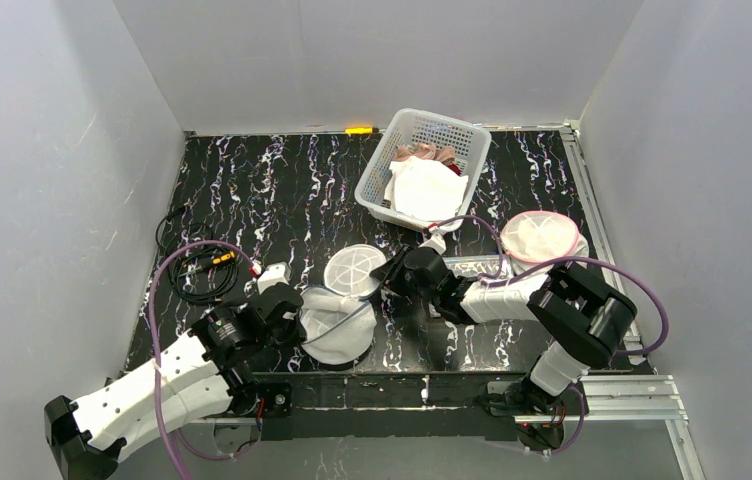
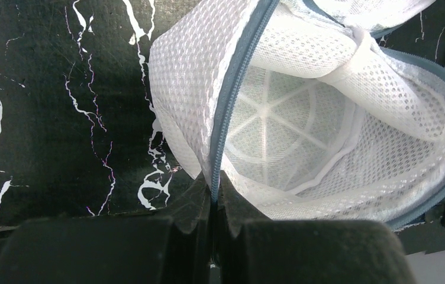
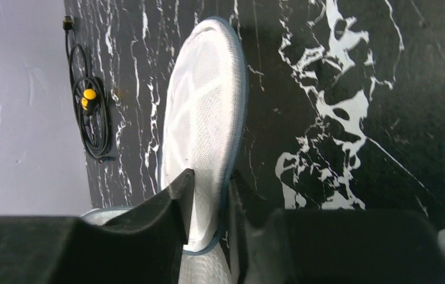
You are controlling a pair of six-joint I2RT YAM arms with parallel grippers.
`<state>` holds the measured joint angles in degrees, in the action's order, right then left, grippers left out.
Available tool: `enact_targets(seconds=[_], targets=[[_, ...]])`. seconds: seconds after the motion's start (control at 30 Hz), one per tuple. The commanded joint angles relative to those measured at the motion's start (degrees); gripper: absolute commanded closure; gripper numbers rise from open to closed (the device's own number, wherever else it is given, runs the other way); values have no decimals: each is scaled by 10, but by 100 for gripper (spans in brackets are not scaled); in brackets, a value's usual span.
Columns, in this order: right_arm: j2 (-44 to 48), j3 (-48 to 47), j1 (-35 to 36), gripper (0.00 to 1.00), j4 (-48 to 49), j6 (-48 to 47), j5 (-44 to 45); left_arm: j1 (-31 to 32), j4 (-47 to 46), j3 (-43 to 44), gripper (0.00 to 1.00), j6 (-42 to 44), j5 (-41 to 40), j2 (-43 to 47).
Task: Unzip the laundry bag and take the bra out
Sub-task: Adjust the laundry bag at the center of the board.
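**Left end effector (image 2: pixel 214 183) clamped on the zip edge, bra not yet out**

Left wrist view: the black fingers are seen pressed together on the grey zip tape (image 2: pixel 235 89) of the white mesh laundry bag (image 2: pixel 179 89), at the near rim of its mouth. The bag is seen unzipped and gaping on the tabletop (image 2: pixel 60 118). A spoked frame and a folded mesh layer are shown inside, but no bra can be made out.

Right wrist view: the right end effector (image 3: pixel 209 189) is set astride the rim of the round mesh lid (image 3: pixel 199 112), which lies on the tabletop. Its fingers stand a little apart with the rim between them; whether they bite cannot be told. A coiled cable (image 3: pixel 93 127) is seen well beyond.

Top view: the bag is found between the two arms near the front edge, with the lid on its far side. A white basket (image 1: pixel 382 170) of garments stands at the back.

The lid is probably best taken by its stiff rim, not the mesh, and folded back slowly while the zip edge is anchored, so that the mouth is held wide. No brand, label or writing can be read.
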<state>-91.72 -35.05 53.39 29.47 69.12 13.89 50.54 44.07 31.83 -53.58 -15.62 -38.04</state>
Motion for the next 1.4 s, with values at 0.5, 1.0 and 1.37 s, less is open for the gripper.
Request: enact_targets(seconds=[0.5,1.0,1.37], targets=[[217,-71,3,99,-93,-461,60,1,40,85,100,39,-78,-42],[360,-40,67,99,-121,-781,227,-93,-72,301,100,193,-74,-353],[342,51,198,99,-59,-764,384,-112,-107,268,89,189,49,-401]])
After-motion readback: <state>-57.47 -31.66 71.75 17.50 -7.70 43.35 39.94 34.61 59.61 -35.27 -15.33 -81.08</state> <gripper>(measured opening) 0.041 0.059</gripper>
